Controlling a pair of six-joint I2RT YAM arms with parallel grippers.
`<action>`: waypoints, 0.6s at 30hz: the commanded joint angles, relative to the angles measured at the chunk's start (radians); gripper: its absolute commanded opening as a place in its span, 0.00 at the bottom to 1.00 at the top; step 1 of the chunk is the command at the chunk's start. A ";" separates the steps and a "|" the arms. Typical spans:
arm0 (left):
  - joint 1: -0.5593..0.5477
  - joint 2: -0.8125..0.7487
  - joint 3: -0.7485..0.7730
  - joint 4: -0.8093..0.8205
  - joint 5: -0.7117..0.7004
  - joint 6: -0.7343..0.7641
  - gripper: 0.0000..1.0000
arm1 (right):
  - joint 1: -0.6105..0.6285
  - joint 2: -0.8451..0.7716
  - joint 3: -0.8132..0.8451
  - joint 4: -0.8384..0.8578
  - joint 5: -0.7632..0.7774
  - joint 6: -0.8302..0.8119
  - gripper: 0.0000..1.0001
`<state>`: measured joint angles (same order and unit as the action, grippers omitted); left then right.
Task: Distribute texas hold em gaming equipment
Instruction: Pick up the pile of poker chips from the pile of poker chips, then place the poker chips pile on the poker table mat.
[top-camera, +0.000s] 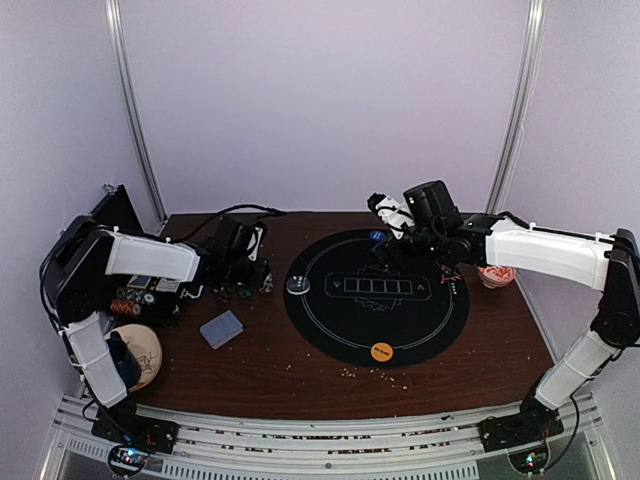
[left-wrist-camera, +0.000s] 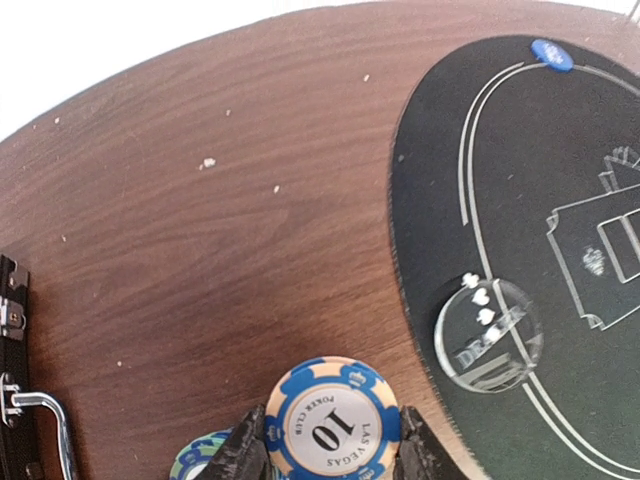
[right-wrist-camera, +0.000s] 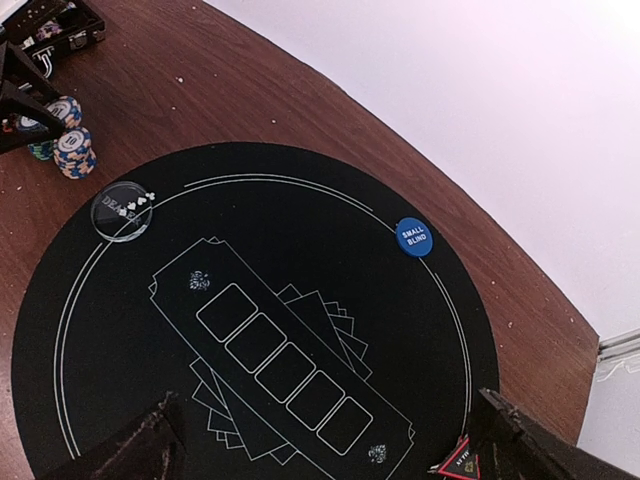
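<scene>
My left gripper (left-wrist-camera: 332, 462) is shut on a blue-and-peach striped poker chip (left-wrist-camera: 332, 425) marked 10, over the wood just left of the black mat (left-wrist-camera: 520, 200). A teal chip (left-wrist-camera: 198, 462) lies beside it. In the top view the left gripper (top-camera: 247, 277) is by small chip stacks (top-camera: 265, 285). My right gripper (right-wrist-camera: 320, 455) is open and empty above the mat (right-wrist-camera: 250, 250), with the red triangle marker (right-wrist-camera: 458, 463) by its right finger. A blue disc (right-wrist-camera: 413, 237), an orange disc (top-camera: 381, 351) and a clear dealer disc (right-wrist-camera: 121, 211) lie on the mat. The grey-blue card deck (top-camera: 221, 328) lies on the wood.
An open black case (top-camera: 135, 300) with more chips stands at the far left, with a round wooden piece (top-camera: 140, 352) in front of it. The small red-and-white bowl (top-camera: 496, 275) stands right of the mat. Crumbs dot the table's near edge.
</scene>
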<state>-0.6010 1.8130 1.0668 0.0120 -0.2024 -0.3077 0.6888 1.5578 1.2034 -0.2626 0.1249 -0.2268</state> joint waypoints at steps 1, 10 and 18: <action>-0.020 -0.052 0.023 0.057 0.037 0.013 0.33 | -0.014 -0.031 -0.007 0.020 0.030 0.027 1.00; -0.200 0.103 0.258 -0.020 0.047 0.004 0.34 | -0.156 -0.037 0.006 0.014 0.037 0.098 1.00; -0.322 0.353 0.540 -0.073 0.040 -0.018 0.34 | -0.293 -0.082 0.009 0.011 0.029 0.165 1.00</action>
<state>-0.8948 2.0773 1.5078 -0.0353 -0.1650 -0.3092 0.4297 1.5368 1.2034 -0.2584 0.1383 -0.1135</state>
